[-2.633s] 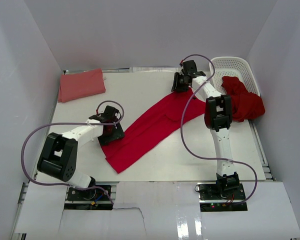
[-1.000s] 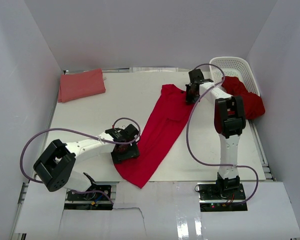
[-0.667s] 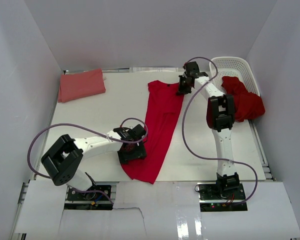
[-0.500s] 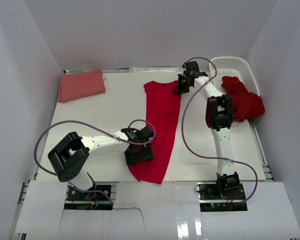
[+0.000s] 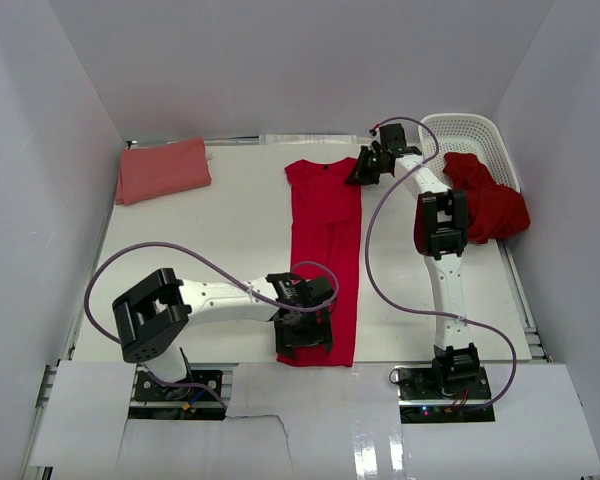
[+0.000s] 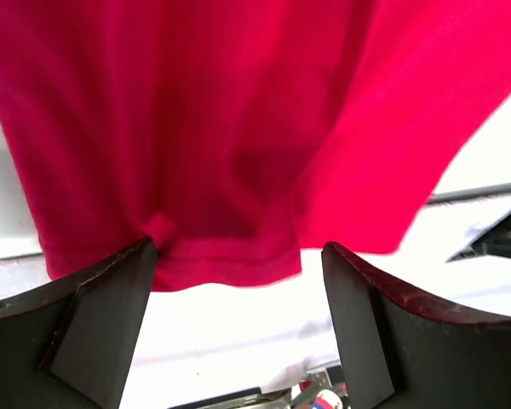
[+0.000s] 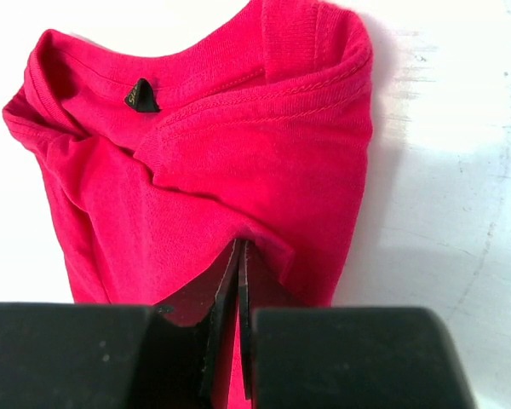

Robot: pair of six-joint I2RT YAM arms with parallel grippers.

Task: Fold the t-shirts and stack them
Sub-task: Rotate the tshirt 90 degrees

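A crimson t-shirt (image 5: 323,240) lies on the table as a long narrow strip running front to back. Its collar end is far and its hem is at the near edge. My right gripper (image 5: 364,170) is shut on cloth at the shirt's far right shoulder. In the right wrist view the gripper (image 7: 241,249) pinches a fold just below the collar (image 7: 238,81). My left gripper (image 5: 308,340) sits over the hem end. In the left wrist view it (image 6: 238,260) is open, and the hem (image 6: 221,260) lies between the spread fingers (image 6: 111,315).
A folded salmon-pink t-shirt (image 5: 163,168) lies at the far left corner. A white lattice basket (image 5: 467,132) stands at the far right, with more crimson shirts (image 5: 492,203) spilling out of it. The table's near edge (image 5: 380,363) is just below the hem.
The crimson shirt swung from a diagonal to straight front-to-back. My left gripper moved right and toward the near edge with the hem end. My right gripper stayed near the far end.
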